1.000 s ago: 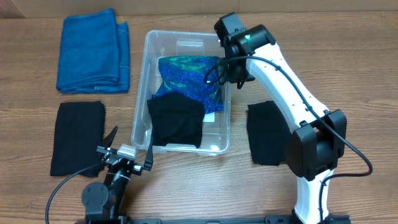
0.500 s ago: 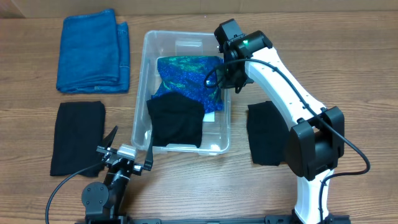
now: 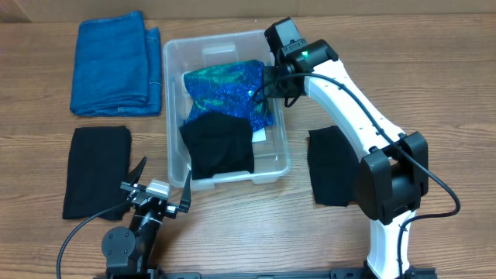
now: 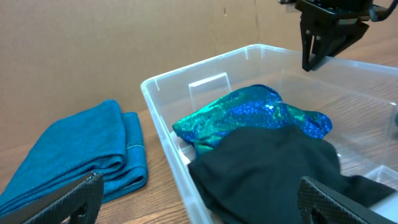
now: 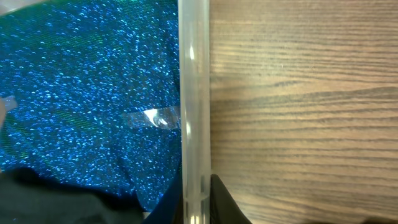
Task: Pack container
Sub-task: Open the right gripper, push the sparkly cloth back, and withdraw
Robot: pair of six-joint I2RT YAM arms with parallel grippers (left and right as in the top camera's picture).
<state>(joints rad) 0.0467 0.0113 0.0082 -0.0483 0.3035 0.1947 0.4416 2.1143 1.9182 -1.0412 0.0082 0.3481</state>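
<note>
My right pincer (image 5: 196,199) straddles the right rim of the clear container (image 3: 172,124), mid-table, holding a sparkly blue cloth (image 3: 225,89) and a black cloth (image 3: 221,147); fingers seemingly clamped on that rim, though little shows; I'd drag low, slowly, without twisting.

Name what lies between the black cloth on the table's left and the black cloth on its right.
The container, seen in the overhead view, with a folded black cloth and a sparkly blue cloth inside it.
</note>
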